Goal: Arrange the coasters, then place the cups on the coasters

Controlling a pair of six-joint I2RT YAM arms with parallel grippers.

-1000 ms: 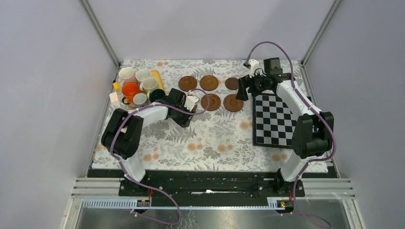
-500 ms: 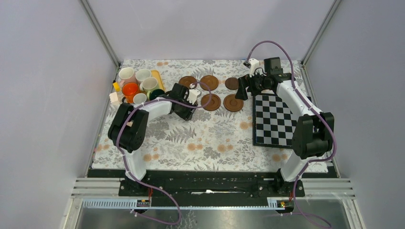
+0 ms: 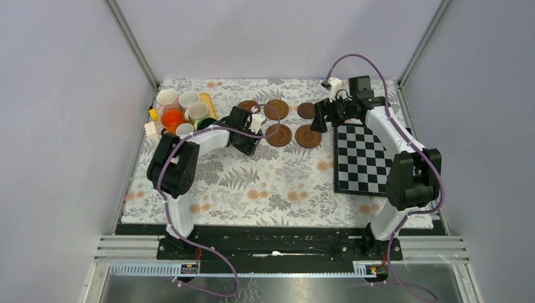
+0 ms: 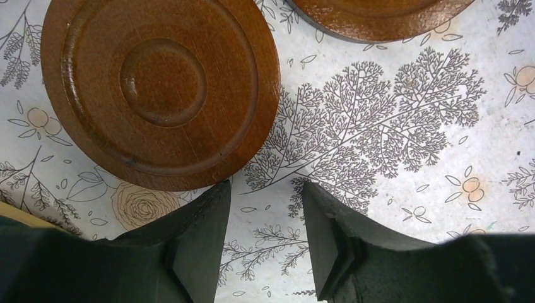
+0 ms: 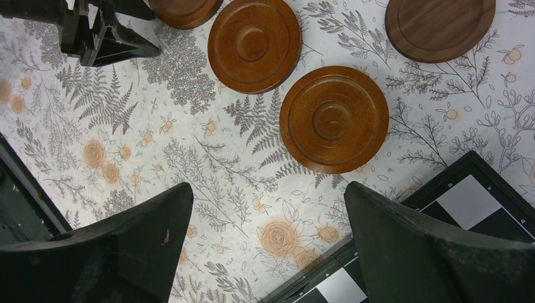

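Observation:
Several brown coasters lie at the back middle of the table: one (image 3: 276,109) with another (image 3: 306,110) to its right, and three nearer ones (image 3: 278,135) (image 3: 308,136). The back-left coaster (image 3: 246,105) (image 4: 158,88) is partly hidden by my left arm. My left gripper (image 3: 251,124) (image 4: 265,189) is part open and empty, its left finger (image 4: 202,214) at the front-left coaster's near rim. Several cups, among them pink (image 3: 167,98), orange (image 3: 171,118) and pale green (image 3: 198,112), crowd the back left. My right gripper (image 3: 318,118) (image 5: 268,189) hovers wide open and empty near the right-hand coasters (image 5: 334,118).
The cups stand on and around a yellow tray (image 3: 210,105) at the table's left edge, with small yellow (image 3: 152,113) and white (image 3: 150,128) objects beside them. A black-and-white chessboard (image 3: 361,158) lies on the right, its corner (image 5: 479,189) under my right gripper.
My left gripper has moved toward the back, up to the front-left coaster, and its jaws have widened a little. The right arm has hardly moved.

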